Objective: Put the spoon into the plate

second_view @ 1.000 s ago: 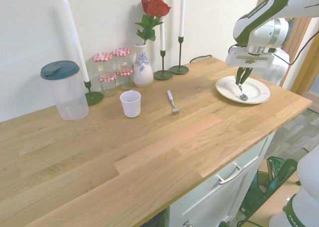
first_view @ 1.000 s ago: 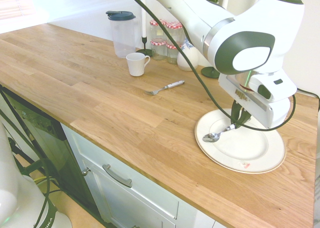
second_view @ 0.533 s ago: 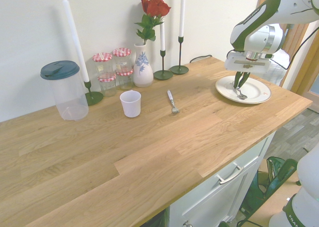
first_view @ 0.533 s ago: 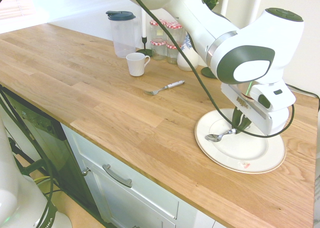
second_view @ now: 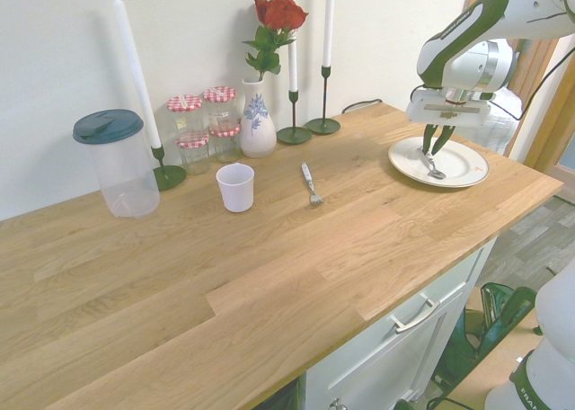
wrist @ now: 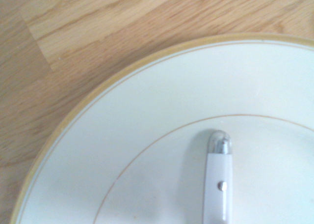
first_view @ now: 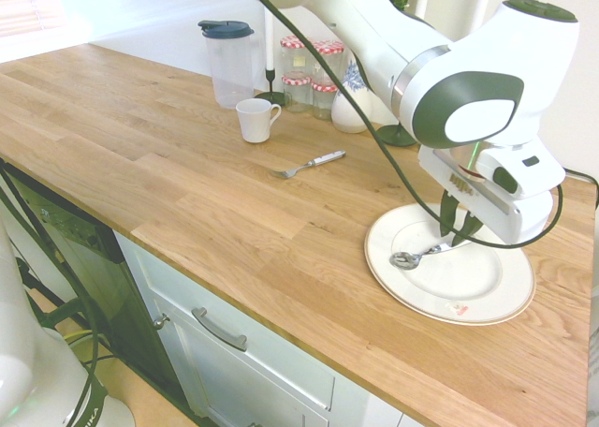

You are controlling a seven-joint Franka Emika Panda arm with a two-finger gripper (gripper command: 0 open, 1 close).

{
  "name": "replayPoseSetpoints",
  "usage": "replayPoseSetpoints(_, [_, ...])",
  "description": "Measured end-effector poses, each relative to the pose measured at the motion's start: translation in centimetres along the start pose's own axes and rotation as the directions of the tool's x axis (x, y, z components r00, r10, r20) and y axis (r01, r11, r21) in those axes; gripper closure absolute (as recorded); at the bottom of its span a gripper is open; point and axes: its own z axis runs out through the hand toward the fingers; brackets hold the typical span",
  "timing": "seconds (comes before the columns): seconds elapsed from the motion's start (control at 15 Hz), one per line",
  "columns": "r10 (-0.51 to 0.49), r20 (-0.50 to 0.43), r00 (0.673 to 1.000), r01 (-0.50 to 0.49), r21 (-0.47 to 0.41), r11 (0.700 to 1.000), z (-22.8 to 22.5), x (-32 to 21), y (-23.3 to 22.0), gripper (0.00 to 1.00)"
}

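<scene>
In the first exterior view, we see the mug (first_view: 254, 121) and the fork (first_view: 307, 166) well apart from the jaws. Next, the spoon (first_view: 406, 260) lies on the plate (first_view: 468, 285), its handle just below them. Our arm (first_view: 374, 36) reaches over the plate, the gripper (first_view: 453, 239) pointing down, its fingers slightly parted.

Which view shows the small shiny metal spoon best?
The first exterior view: the small shiny metal spoon's rounded bowl and part of its neck show clearly. The second exterior view shows it smaller; the wrist view shows only its white handle's end.
</scene>
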Motion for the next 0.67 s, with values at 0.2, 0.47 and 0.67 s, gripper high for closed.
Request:
replayPoseSetpoints(0.2, [-0.071,-0.042,0.997,0.071,-0.002,0.998,-5.3,-1.1,-0.1,0.00])
replayPoseSetpoints(0.47, [-0.299,-0.054,0.953,0.298,-0.022,0.954,-11.0,-14.7,-3.6,0.00])
replayPoseSetpoints(0.67, [-0.446,-0.030,0.895,0.445,-0.030,0.895,-11.7,-29.8,-4.0,0.00])
